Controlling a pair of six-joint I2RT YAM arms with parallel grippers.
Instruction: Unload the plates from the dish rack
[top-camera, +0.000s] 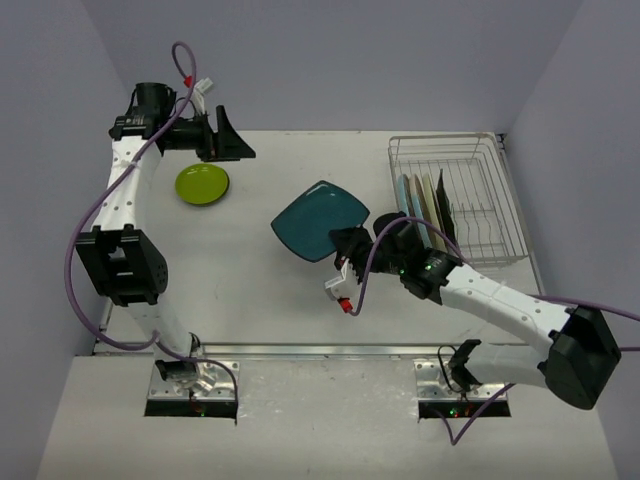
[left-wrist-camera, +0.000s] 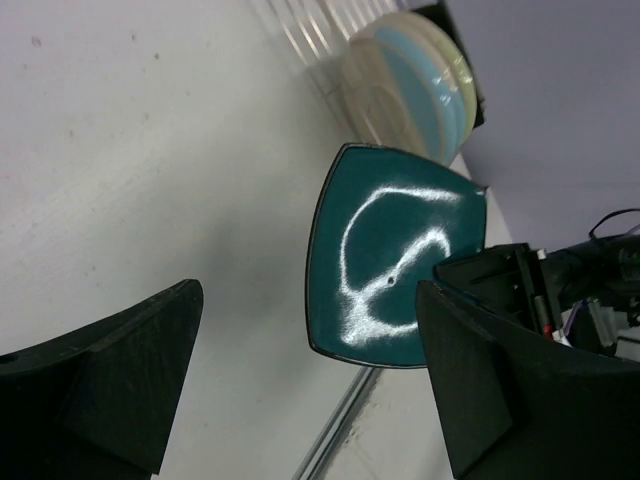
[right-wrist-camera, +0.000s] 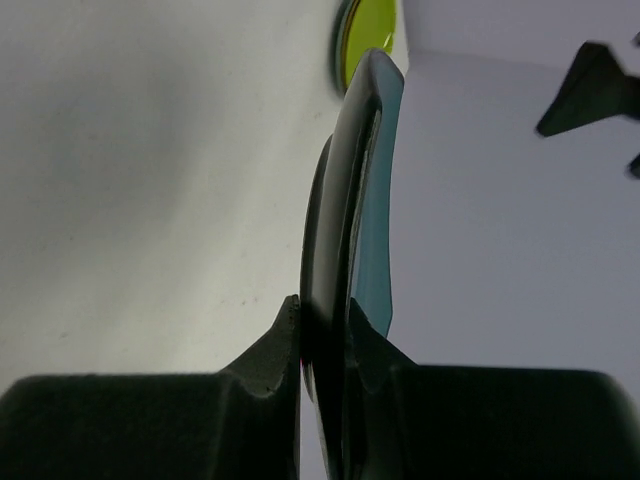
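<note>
The right end effector (right-wrist-camera: 325, 322) is clamped on the teal plate (top-camera: 318, 220), held leftward of it. The left end effector (top-camera: 230, 137) is spread, far left.

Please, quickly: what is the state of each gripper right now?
Left gripper: open, holding nothing.
Right gripper: closed, fingers clamped on the rim of the dark teal plate.

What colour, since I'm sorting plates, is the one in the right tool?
Dark teal; the plate shows best in the left wrist view.
</note>
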